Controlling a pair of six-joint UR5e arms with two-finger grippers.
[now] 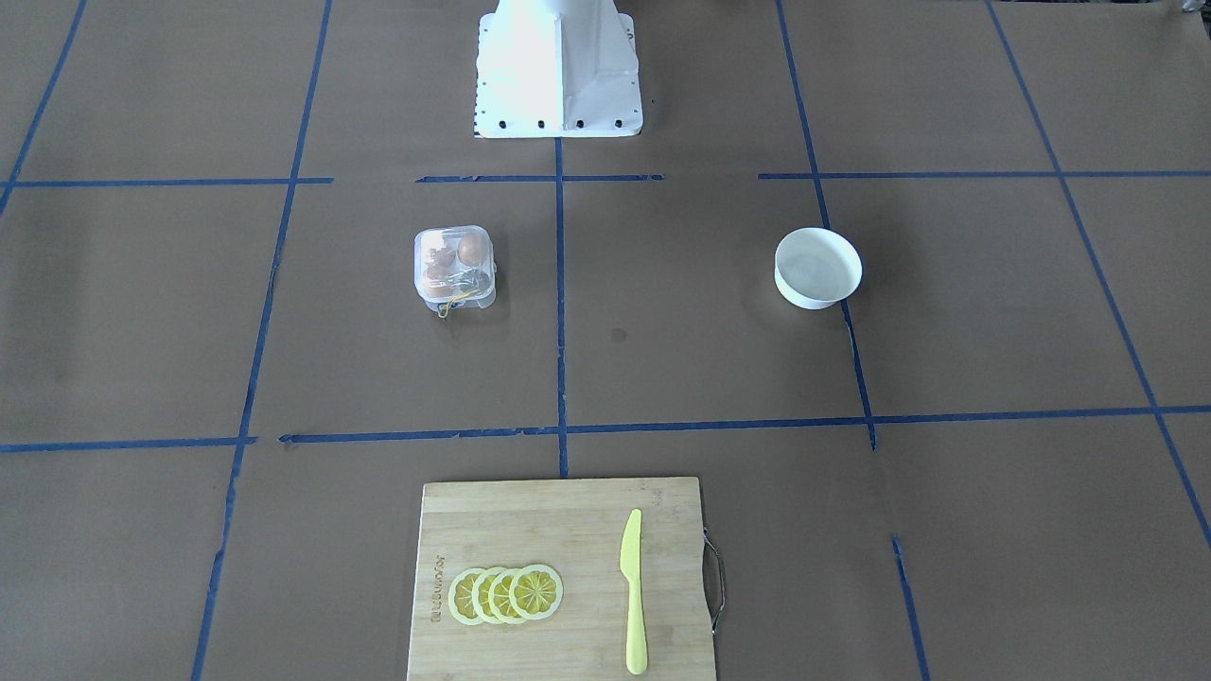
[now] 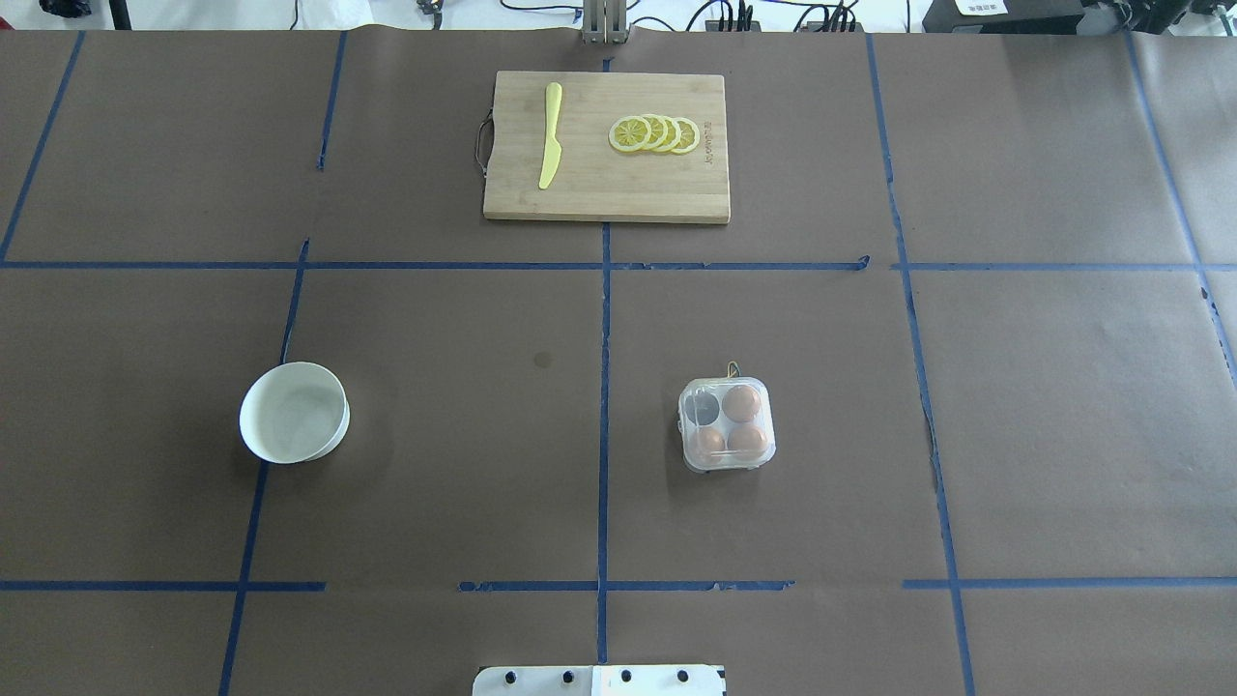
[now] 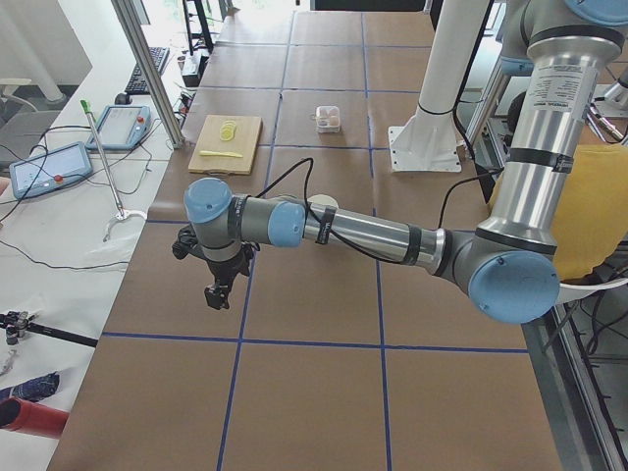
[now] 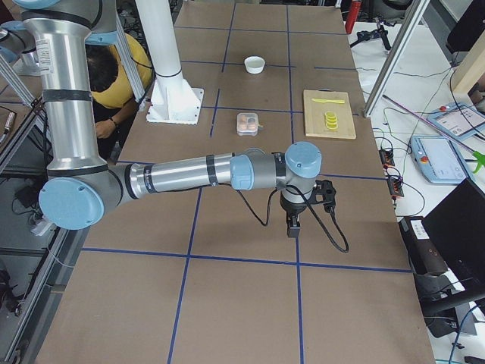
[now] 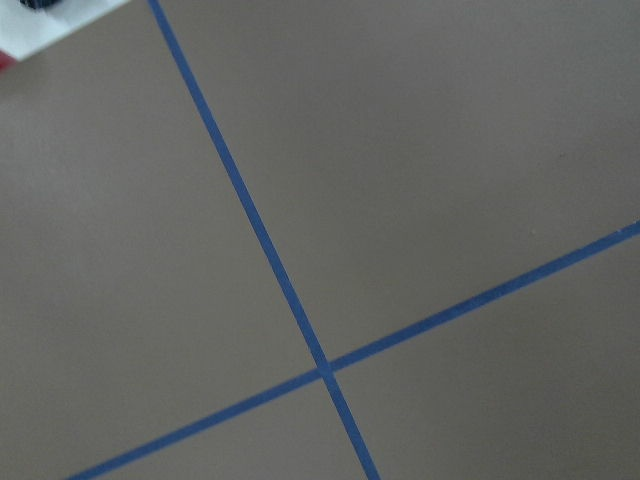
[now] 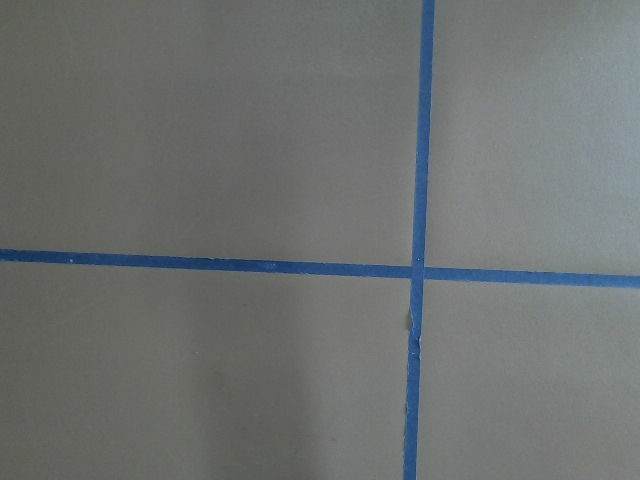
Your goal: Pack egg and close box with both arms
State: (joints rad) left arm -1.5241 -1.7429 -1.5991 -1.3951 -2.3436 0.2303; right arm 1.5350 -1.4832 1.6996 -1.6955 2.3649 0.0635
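Note:
The clear box (image 2: pixel 727 425) stands on the table right of centre, with its lid seemingly down and a yellow loop on its far side. Three brown eggs fill three of its cells, one egg (image 2: pixel 742 402) at the far right; the far left cell is empty. The box also shows in the front view (image 1: pixel 455 268). My left gripper (image 3: pixel 218 292) hangs over bare table far from the box, and I cannot tell if it is open. My right gripper (image 4: pixel 294 224) hangs likewise at the other end, state unclear. Both wrist views show only brown paper and blue tape, save for a bit of white, black and red in the top left corner of the left one.
An empty white bowl (image 2: pixel 294 412) sits left of centre. A wooden cutting board (image 2: pixel 606 184) at the far edge carries a yellow knife (image 2: pixel 550 135) and lemon slices (image 2: pixel 655 133). The white pedestal (image 1: pixel 558 71) stands at the robot's side. A person in yellow (image 4: pixel 114 83) sits behind it.

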